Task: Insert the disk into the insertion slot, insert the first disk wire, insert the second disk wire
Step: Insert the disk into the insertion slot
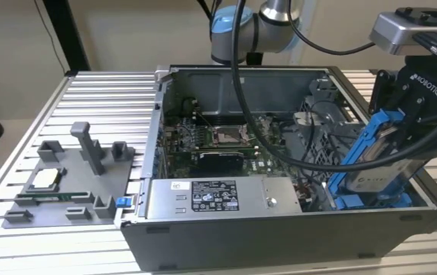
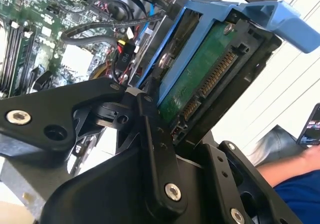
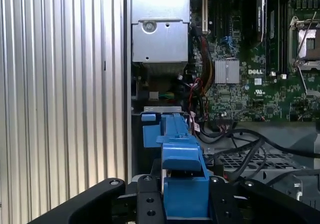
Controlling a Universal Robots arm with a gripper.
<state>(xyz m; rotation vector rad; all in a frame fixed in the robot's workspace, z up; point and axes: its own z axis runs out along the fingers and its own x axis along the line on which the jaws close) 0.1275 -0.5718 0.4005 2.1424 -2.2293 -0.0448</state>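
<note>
- My jaws are clamped on the disk [image 1: 378, 175] — at the exterior view's right, over a corner of the case [image 1: 279, 240].
- Its long axis tilts steeply, low end toward the slot [image 1: 352, 201] just below.

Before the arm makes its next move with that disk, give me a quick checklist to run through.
1. Grip on the disk: ok, the gripper is shut on it.
2. Disk at the insertion slot: ok, its lower end is at the slot.
3. Disk seated: not ok, it stands tilted, mostly out of the case.
4. Black cables clear of the slot: cannot tell, they lie close beside it.
5. Person clear of the arm: cannot tell.
</note>
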